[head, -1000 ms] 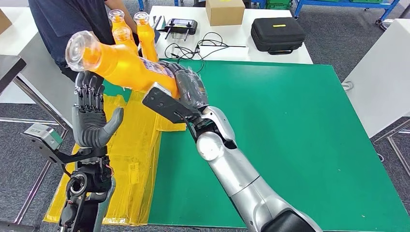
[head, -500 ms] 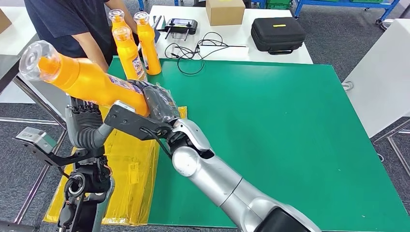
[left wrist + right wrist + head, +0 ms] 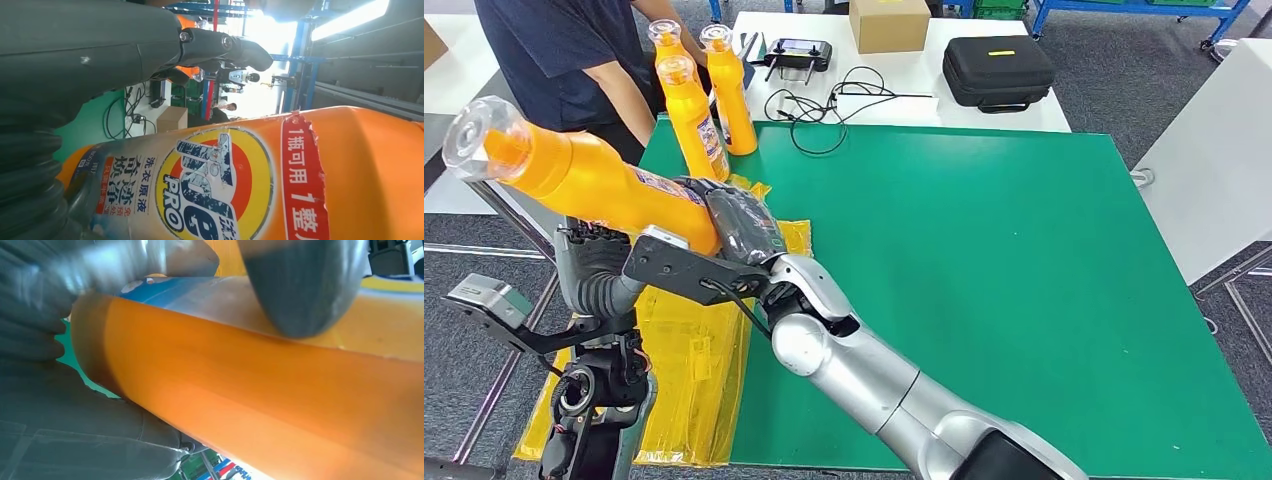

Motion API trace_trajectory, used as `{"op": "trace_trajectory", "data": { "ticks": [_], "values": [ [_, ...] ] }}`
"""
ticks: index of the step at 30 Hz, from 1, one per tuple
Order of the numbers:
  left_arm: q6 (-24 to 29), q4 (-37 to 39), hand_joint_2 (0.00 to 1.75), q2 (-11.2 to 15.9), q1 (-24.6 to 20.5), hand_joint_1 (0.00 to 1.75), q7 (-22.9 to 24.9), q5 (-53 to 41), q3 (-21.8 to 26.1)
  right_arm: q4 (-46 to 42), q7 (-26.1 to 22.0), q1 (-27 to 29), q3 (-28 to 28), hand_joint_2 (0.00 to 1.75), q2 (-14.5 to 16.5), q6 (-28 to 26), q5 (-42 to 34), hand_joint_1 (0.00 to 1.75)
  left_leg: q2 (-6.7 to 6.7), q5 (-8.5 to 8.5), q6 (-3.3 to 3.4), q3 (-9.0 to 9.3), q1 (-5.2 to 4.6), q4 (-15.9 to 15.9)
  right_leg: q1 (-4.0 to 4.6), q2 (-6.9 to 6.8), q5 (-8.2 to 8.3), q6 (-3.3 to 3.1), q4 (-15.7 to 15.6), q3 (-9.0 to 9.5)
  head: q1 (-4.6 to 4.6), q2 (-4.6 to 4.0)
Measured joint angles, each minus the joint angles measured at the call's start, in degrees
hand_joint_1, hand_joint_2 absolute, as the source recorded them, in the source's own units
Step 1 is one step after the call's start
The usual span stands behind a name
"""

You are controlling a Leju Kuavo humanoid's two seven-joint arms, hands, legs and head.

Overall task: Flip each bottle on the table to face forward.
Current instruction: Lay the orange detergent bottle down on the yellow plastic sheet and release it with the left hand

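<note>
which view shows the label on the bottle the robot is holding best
The left wrist view: the label faces the camera with its logo and print sharp. The head view shows the whole held bottle in the right hand, its label only a small strip. The right wrist view shows blurred orange and a blue label edge.

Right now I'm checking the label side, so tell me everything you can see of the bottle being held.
The orange bottle is glossy plastic with a clear cap over an orange neck. It lies tilted in the air, cap up toward the left. The right robot hand grips its base end; the left robot hand is just beneath it. Its round blue, yellow and red label is scuffed.
</note>
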Motion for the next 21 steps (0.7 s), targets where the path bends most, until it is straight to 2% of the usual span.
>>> {"op": "trace_trajectory", "data": {
  "ticks": [7,21],
  "values": [
    [0.0,-0.4,1.75,0.0,0.4,0.0,0.0,0.1,0.2,0.0,0.1,0.0,0.9,1.75,0.0,0.1,-0.4,1.75,0.01,0.0,0.0,0.0,0.0,0.0,0.0,0.0,0.0,0.0,0.0,0.0,0.0,0.01],
    [-1.5,-4.6,1.75,-0.1,4.1,0.0,1.8,0.4,1.0,0.2,2.8,0.3,7.9,1.75,0.0,1.3,-0.8,1.75,0.01,0.0,0.0,0.0,0.0,0.0,-0.01,0.0,-0.01,-0.01,0.0,-0.02,0.0,0.01]
  ]
}}
